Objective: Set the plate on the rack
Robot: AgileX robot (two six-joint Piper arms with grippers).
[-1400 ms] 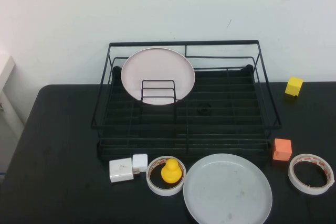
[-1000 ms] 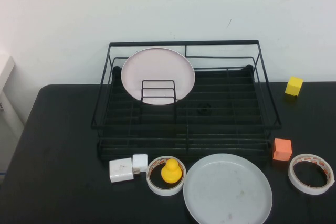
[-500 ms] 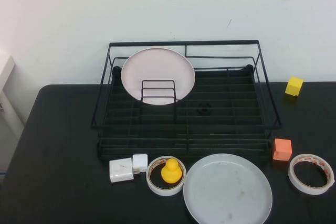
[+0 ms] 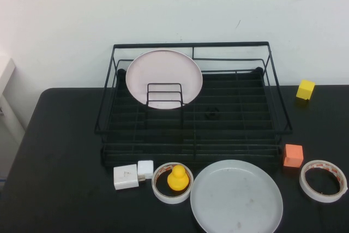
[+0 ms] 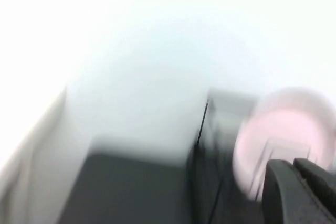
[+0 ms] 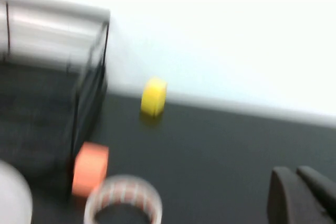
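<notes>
Black table (image 4: 60, 156) holds plate (image 4: 236, 196) before rack (image 4: 191, 105); left gripper (image 5: 299, 192), right gripper (image 6: 302, 195) jaws closed.

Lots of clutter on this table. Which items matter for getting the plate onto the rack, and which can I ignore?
Job items:
- grey-white plate, flat at the table's near edge
- black wire rack, behind it
- left gripper and right gripper, seen only in their wrist views, holding nothing

Ignore:
- pinkish plate, upright in the rack
- yellow duck inside a tape roll
- second tape roll
- orange cube
- yellow cube
- white adapters
</notes>
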